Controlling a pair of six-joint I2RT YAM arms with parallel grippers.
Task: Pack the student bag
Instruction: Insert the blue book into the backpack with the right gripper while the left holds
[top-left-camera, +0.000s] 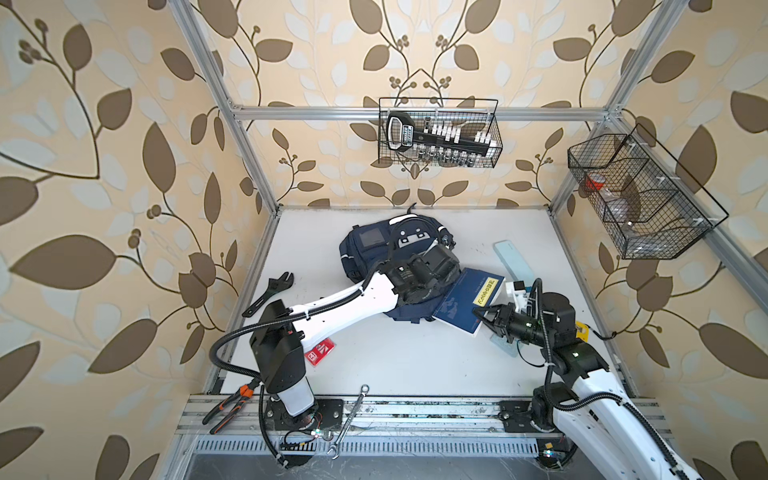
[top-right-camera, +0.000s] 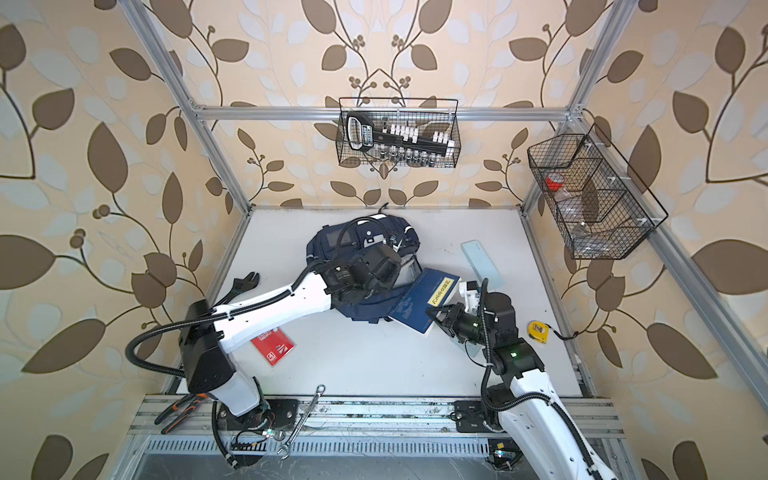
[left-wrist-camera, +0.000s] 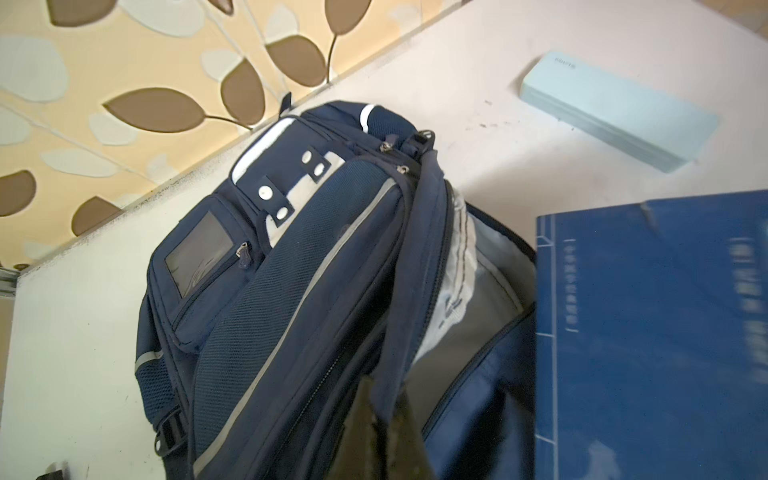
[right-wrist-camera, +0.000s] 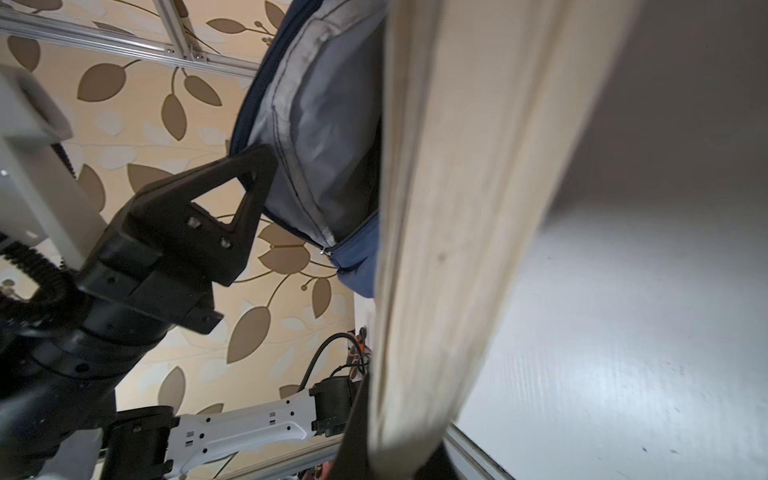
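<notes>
The student bag lies open toward the back of the table. The left gripper pinches its top flap. The right gripper pinches a blue book, one edge at the bag's mouth.

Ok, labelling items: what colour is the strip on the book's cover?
The strip is yellow with black characters, on the blue book; clearest in a top view.

White-and-black left arm reaches forward and inward across the middle, wrist bent down. Left gripper has its black fingers pinched tight on the opening rim of the navy-blue fabric student bag. White-and-black right arm is folded at the elbow, forearm low, pointing inward. Right gripper is clamped on the corner of the blue hardcover book.
</notes>
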